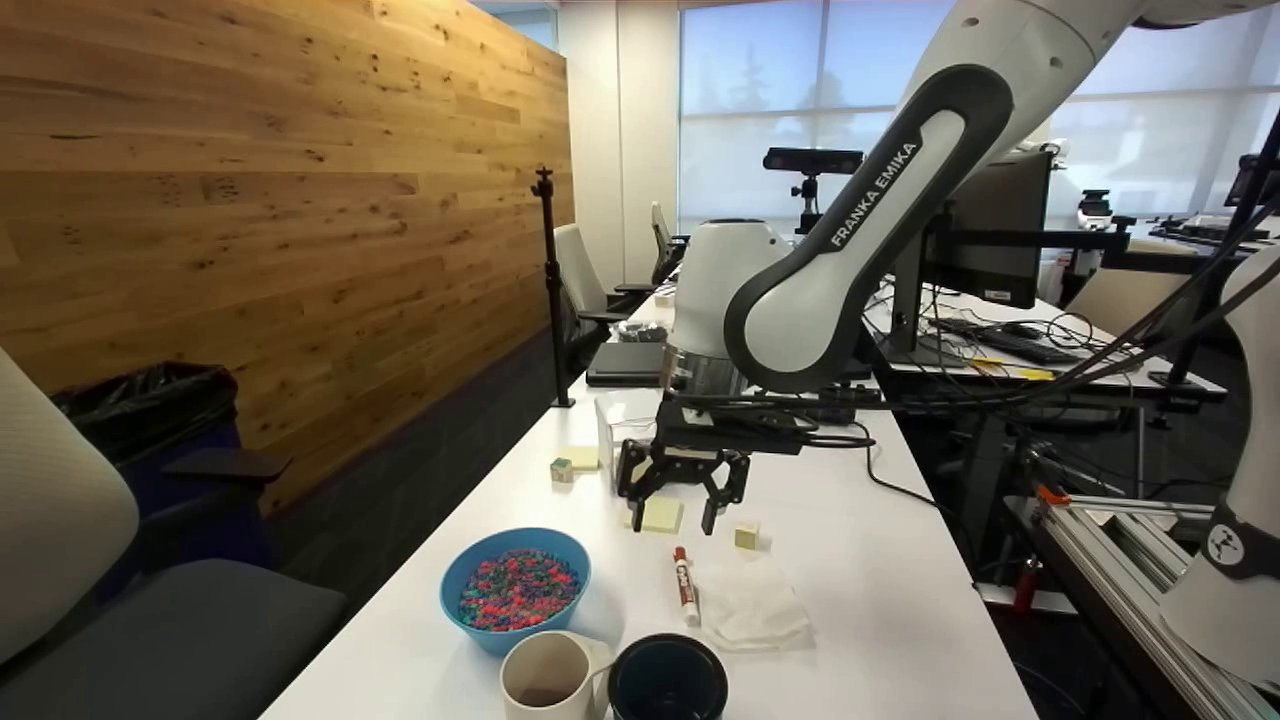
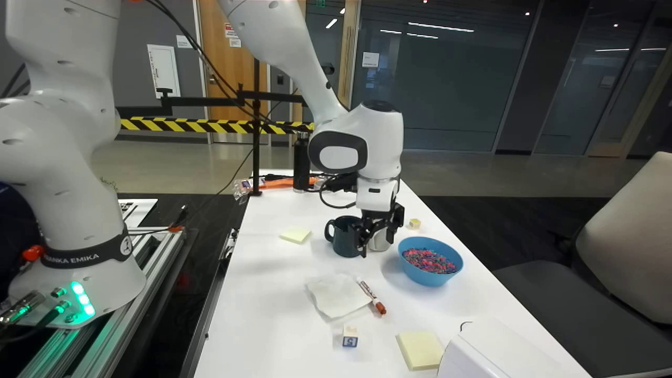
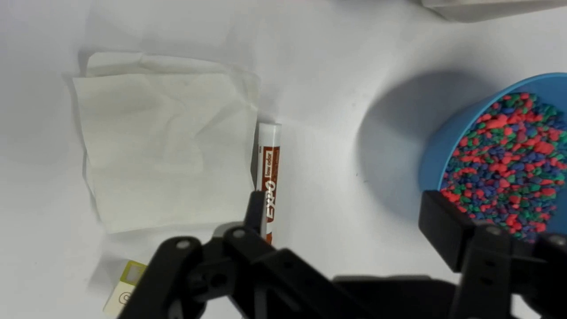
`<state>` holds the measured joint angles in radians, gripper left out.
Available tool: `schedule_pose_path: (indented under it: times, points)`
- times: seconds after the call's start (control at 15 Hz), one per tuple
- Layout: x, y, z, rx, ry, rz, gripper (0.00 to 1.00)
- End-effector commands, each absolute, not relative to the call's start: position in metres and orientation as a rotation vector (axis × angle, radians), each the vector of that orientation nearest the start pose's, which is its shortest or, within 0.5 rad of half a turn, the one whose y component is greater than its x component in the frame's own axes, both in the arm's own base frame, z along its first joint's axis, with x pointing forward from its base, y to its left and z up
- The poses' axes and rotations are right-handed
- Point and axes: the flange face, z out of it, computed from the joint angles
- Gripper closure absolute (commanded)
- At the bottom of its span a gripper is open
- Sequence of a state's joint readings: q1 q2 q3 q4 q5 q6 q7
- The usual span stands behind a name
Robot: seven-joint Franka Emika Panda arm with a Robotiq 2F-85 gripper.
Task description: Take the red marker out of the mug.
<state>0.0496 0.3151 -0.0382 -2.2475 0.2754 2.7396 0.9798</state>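
The hand (image 1: 674,524) hangs above the white surface (image 1: 870,590), its fingers (image 3: 445,232) spread wide, and from where I stand the red marker (image 1: 686,588) lies flat on that surface, below the hand and clear of both fingertips. In the wrist view the marker sits over toward one finger, which hides its red end. A creased napkin (image 3: 168,146) lies just beside the marker; whether they touch I can't tell. The dark mug (image 2: 344,241) stands upright apart from the marker, just beside a pale cup (image 1: 548,662), with a blue bowl (image 2: 428,278) near by
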Motion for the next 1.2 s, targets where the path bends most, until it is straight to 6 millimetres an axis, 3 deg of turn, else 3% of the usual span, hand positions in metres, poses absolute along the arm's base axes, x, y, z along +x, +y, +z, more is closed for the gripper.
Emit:
schedule_pose_path:
  times: [0.0, 0.47, 1.13]
  points:
    - [0.563, -0.003, 0.244, -2.386, 1.706, -0.159, 0.0]
    - [0.562, 0.001, 0.248, -2.39, 1.692, -0.148, 0.0]
    - [0.542, 0.06, 0.323, -2.611, 1.303, -0.017, 0.0]
